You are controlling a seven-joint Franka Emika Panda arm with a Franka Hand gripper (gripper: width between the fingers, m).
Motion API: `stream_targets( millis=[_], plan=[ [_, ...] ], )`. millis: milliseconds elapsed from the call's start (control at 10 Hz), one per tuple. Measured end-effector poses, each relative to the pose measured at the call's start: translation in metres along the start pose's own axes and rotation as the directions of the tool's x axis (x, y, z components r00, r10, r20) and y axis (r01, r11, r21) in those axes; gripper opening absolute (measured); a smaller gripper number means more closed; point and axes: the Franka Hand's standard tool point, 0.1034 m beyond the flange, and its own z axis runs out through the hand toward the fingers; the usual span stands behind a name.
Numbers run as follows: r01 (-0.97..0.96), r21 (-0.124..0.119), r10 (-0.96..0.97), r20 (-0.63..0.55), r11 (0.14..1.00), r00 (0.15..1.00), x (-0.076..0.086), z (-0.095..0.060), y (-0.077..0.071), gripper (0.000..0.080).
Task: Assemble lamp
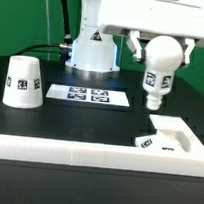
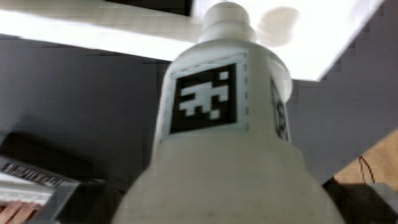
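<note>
My gripper (image 1: 160,52) is shut on the ball of the white lamp bulb (image 1: 155,77) and holds it in the air at the exterior view's right, stem pointing down. The bulb fills the wrist view (image 2: 217,130), with its square tag facing the camera; my fingers show on both sides of it at the bottom there. The small blocky lamp base (image 1: 148,143) with its tags lies on the table below the bulb, inside the corner of the white wall. The white cone lamp shade (image 1: 23,81) stands on the black table at the exterior view's left, far from the gripper.
The marker board (image 1: 91,94) lies flat at the table's middle. A white wall (image 1: 65,152) runs along the front edge and turns into a raised corner piece (image 1: 182,130) at the right. The arm's base (image 1: 92,51) stands behind the marker board.
</note>
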Motion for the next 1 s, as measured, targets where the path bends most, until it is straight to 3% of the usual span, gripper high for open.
stream_targets(
  millis=[100,400,500,1000],
  plan=[
    [0.014,0.003,-0.014,-0.015,1.000,1.000,0.005,0.002,-0.006,0.0579],
    [0.019,-0.015,-0.020,-0.062,1.000,0.998,0.002,0.003,-0.001,0.0579],
    [0.030,-0.026,-0.032,-0.076,0.999,0.997,-0.014,0.009,-0.002,0.0579],
    [0.035,-0.016,-0.036,-0.067,0.999,0.997,-0.015,0.015,-0.011,0.0579]
  ],
)
